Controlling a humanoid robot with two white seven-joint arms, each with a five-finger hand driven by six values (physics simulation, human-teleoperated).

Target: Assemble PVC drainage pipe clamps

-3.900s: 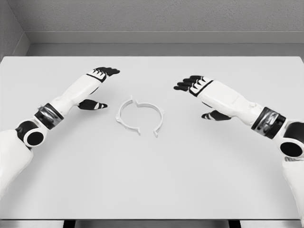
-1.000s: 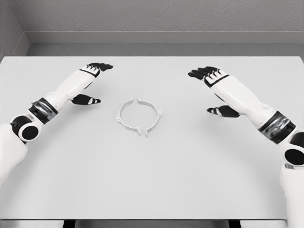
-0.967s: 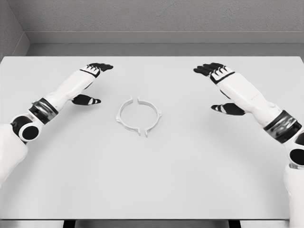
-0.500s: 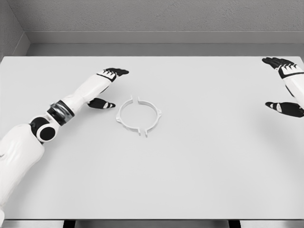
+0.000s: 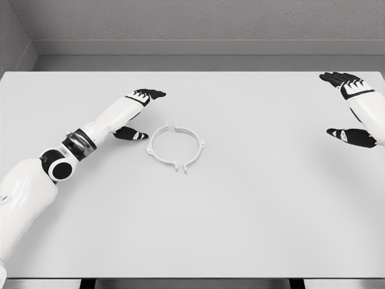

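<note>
Two white half-ring clamp pieces lie on the white table near its middle, facing each other as a near-closed ring with small gaps at top and bottom. My left hand hovers just left of the ring, fingers spread and thumb low, holding nothing. My right hand is far off at the table's right edge, also spread and holding nothing.
A grey wall runs along the far side of the table. Only the clamp ring and my two arms are over the tabletop.
The clamp halves have come together from an offset pair into a ring. The right hand swung out to the far right edge; the left hand shifted closer to the ring.
</note>
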